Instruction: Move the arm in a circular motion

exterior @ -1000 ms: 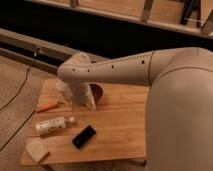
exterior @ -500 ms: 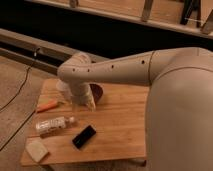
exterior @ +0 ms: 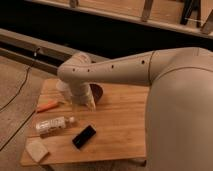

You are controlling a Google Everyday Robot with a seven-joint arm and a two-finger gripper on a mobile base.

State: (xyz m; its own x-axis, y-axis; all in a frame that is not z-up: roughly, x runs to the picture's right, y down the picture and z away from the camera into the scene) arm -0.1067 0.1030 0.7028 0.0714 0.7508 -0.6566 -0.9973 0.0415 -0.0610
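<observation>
**Arm bent over the table**

Closest in, my arm point(exterior: 175, 100) fills the right side, thick and pale. It reaches left to an elbow, then drops down. On the table point(exterior: 120, 135), front edge first: a pale sponge point(exterior: 36, 148), a flat black block point(exterior: 84, 136), a clear bottle point(exterior: 52, 124) lying on its side. Further back, an orange piece point(exterior: 47, 106), perhaps a carrot. My gripper point(exterior: 88, 102) hangs well above the wood beside a dark bowl point(exterior: 97, 92). Wide or closed, I cannot tell.
</observation>
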